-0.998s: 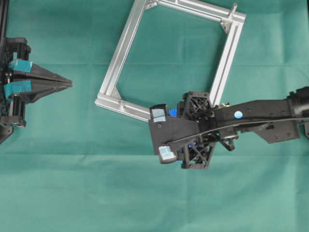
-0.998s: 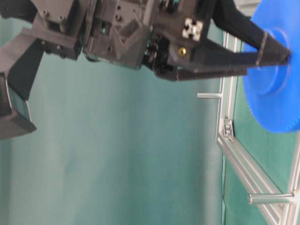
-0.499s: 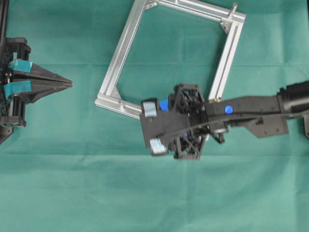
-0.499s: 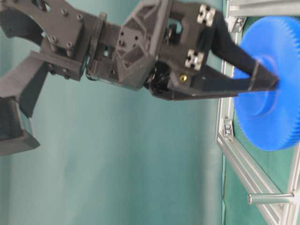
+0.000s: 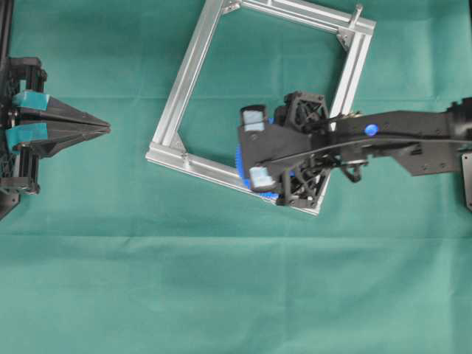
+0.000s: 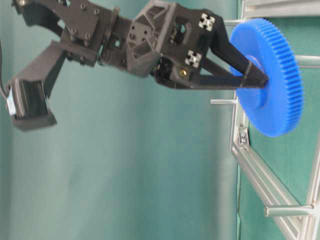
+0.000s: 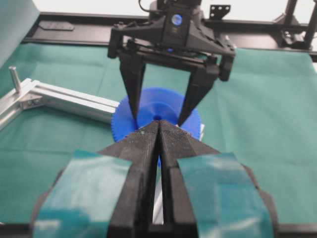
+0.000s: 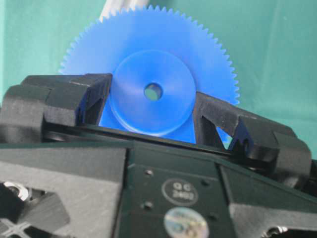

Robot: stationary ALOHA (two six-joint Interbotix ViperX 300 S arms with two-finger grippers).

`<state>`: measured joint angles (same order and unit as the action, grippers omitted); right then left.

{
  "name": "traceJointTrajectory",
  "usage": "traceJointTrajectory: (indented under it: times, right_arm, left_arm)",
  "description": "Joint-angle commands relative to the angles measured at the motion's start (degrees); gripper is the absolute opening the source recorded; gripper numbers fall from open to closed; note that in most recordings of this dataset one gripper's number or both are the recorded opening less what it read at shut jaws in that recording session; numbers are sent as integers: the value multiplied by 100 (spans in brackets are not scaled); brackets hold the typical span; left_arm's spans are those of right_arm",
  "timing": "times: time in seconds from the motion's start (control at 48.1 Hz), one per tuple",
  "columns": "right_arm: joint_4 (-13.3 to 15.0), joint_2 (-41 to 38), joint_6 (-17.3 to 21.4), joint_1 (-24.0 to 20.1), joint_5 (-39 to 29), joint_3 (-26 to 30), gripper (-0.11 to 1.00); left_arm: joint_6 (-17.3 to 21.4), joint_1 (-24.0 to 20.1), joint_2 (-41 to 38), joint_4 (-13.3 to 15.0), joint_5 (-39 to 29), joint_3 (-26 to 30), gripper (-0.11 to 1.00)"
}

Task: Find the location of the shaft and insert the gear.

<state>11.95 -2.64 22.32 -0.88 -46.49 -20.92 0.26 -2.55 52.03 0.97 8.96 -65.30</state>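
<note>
At centre-right of the overhead view: your right gripper (image 5: 254,151) hangs over the lower right rail of the aluminium frame (image 5: 192,66), with blue showing beneath it.
Gear: the gear (image 6: 272,85) is carried clear of the green cloth (image 5: 110,280). In the table-level view it sits at upper right, its flat face turned toward the frame.
Right tool: the jaws stand fairly wide and are closed on the raised hub. One finger (image 8: 79,96) presses each side, and the centre hole is open between them.
Left tool: the left gripper (image 5: 103,129) is parked at the far left edge, jaws pressed together and holding nothing.
Shaft: you cannot pick out the shaft for certain, and the arm covers that corner from above. A thin pin (image 6: 222,102) juts from the rail just left of the gear in the table-level view and may be it.
Step in hand: I judge it to be lining the hole up over the pin.
How to do it well: steer by the right wrist view and bring the pin's tip into the hole. Keep the gear's face square to the pin, then press down slowly.
Risk: a tilted gear will likely jam or skid off the pin's tip.
Release: spread the jaws only once the hub is seated.
</note>
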Motion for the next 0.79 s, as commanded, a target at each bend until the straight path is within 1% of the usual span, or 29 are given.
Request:
traceJointTrajectory:
  times: [0.0, 0.145, 0.457, 0.561, 0.623, 0.769]
  right_arm:
    - [35, 308, 9, 44, 185, -185, 69]
    - [35, 510, 123, 79, 352, -483, 69]
    - [0, 835, 668, 62, 396, -932, 69]
    - [-9, 861, 844, -53, 413, -967, 69]
    - [-9, 853, 949, -193, 466, -958, 69]
    - [-9, 809, 1028, -483, 624, -914, 69]
  left_arm:
    - [0, -9, -26, 9, 35, 70, 2]
    - [0, -9, -18, 9, 35, 70, 2]
    - [0, -9, -18, 9, 35, 70, 2]
    - [0, -9, -18, 9, 26, 70, 2]
    - [0, -18, -18, 9, 26, 70, 2]
    - [18, -9, -18, 9, 26, 70, 2]
